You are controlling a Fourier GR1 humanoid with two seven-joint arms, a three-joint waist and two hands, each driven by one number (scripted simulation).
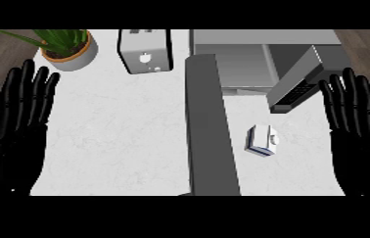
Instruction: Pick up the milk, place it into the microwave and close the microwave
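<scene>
The milk carton (262, 140) is a small white box with blue along its lower and left edges and a small pale fitting on its right side. It sits on the white table (115, 134), in the right half, near the front edge. It is seen from steeply above, so it is not possible to tell whether it stands upright or lies on a side. Nothing touches it.

The microwave (239, 41) stands at the back right of the table, with its pale grey cavity exposed. Its door (211, 129) is open. It shows as a long dark grey panel running from the microwave to the front edge of the table, just to the left of the milk carton. A slanted grey button panel (298, 87) with dark keys sits behind the carton and to its right.

A silver toaster (145, 51) stands at the back centre, left of the microwave. A potted plant (66, 47) occupies the back left corner.

The left robot hand (25, 109) rests at the left edge, fingers straight and pointing up, holding nothing. The right robot hand (350, 109) rests likewise at the right edge, well apart from the carton.

The microwave's top and the plant's leaves are cut off at the upper border. Markings on the carton are too small to read.
</scene>
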